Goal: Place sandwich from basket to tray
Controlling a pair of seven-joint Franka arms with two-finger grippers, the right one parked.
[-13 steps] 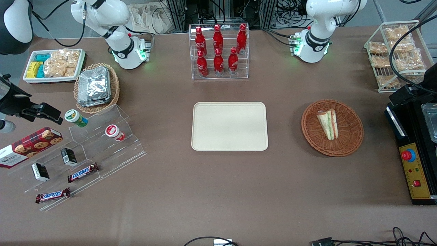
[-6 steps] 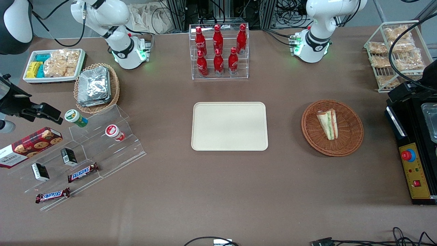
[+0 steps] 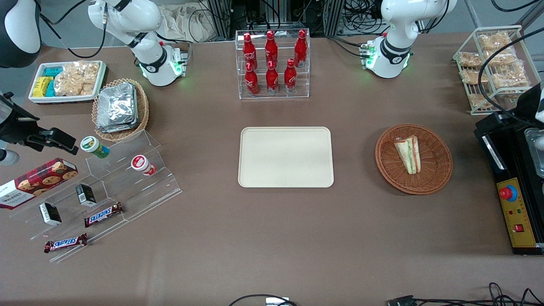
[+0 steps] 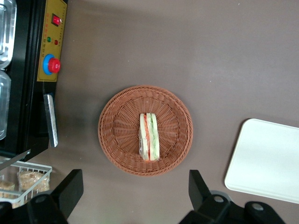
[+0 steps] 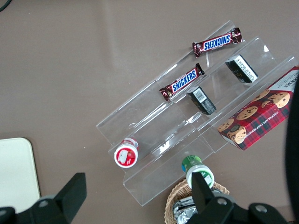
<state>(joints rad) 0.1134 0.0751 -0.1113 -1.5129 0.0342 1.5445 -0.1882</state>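
Gripper point(image 4: 132, 189) hangs well above the basket point(image 4: 114, 140), fingers point(image 4: 70, 186) spread wide; sandwich point(image 4: 149, 136) lies inside it, tray point(image 4: 266, 163) nearby.

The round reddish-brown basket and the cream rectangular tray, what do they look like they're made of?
The round reddish-brown basket looks like woven wicker: fine interlaced strands and a braided rim, matte. The cream rectangular tray looks like moulded plastic: a smooth, even surface with rounded corners, a low rim and a faint sheen. The left arm's tool is open above the table beside the basket, touching neither.
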